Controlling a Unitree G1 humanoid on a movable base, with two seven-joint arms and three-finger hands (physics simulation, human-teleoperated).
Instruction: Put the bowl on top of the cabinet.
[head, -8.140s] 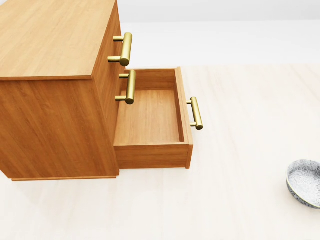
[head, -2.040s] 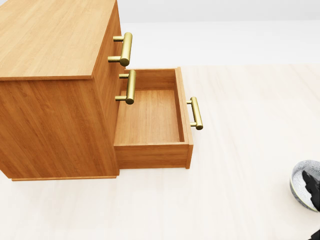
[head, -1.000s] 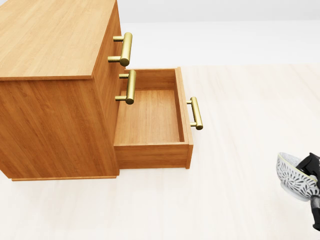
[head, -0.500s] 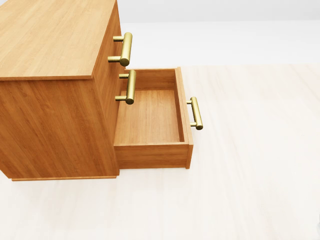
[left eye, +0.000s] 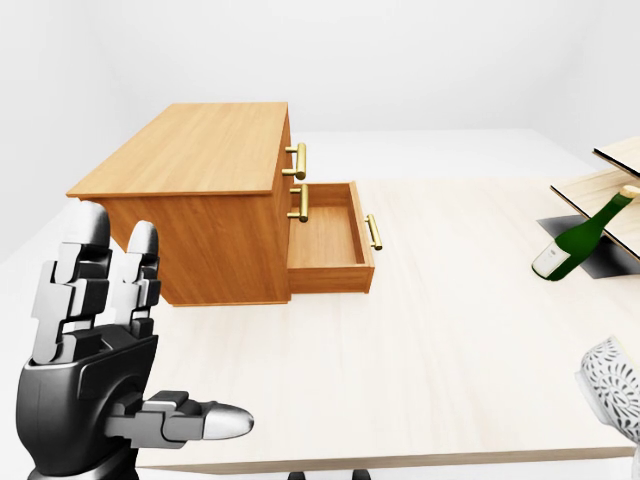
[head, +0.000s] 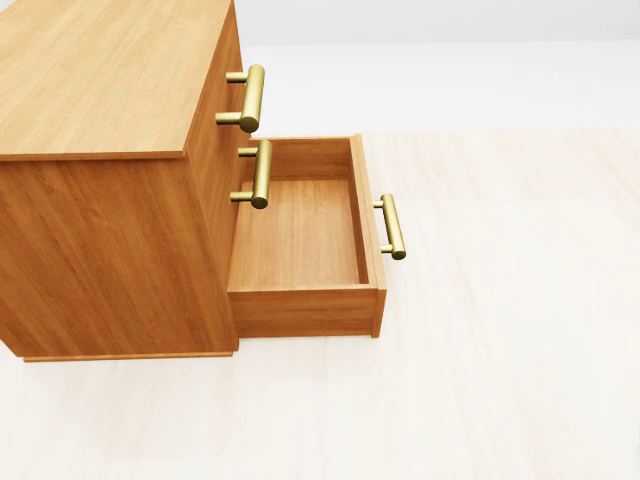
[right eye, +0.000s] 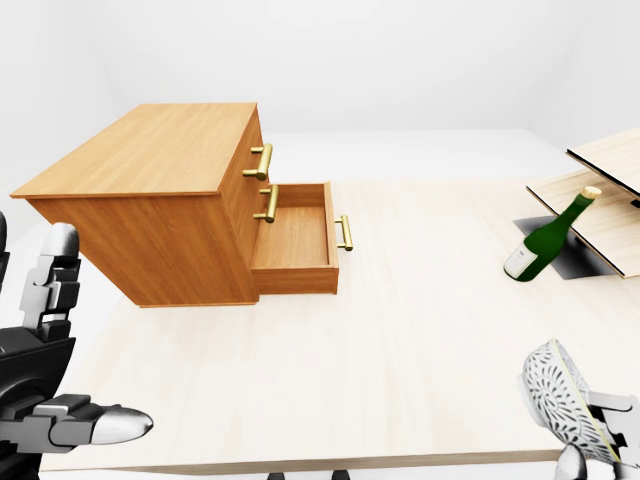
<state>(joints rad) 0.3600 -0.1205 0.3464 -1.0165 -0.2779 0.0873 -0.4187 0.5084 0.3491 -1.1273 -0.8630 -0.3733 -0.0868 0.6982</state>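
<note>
Left robot hand (left eye: 95, 370): it is hanging at the lower left of the left-eye view, grey and black, its fingers (left eye: 75, 290) pointing straight up and its thumb sticking out to the right. It is spread wide and gripping nothing.
Cabinet (left eye: 190, 160): it is standing on the left half of the pale surface (right eye: 420, 300), in warm orange-brown wood, with nothing lying on its flat top.
Upper handles (left eye: 298, 160): two brass bars are sitting one above the other on the cabinet's right-hand face.
Bottom drawer (head: 300, 235): it is standing pulled out to the right with nothing in it, and its own brass handle (head: 392, 227) is showing on its outer panel.
Wine bottle (right eye: 545, 240): dark green with a white label, it is leaning up to the right against wooden panels (right eye: 610, 190), its base sticking out past the left edge of a dark mat (right eye: 580, 262).
Bowl (right eye: 555, 400): it is showing in the lower right corner of the right-eye view, over the surface's lower edge and well apart from the cabinet. It is tipping up on edge, turning to the left a white outer wall covered in dark leaf-like flecks, with a thin pale rim. The head view is not showing it.
Right robot hand (right eye: 605, 430): grey fingers are holding the bowl at its lower right side; the frame is cutting off most of the hand.
</note>
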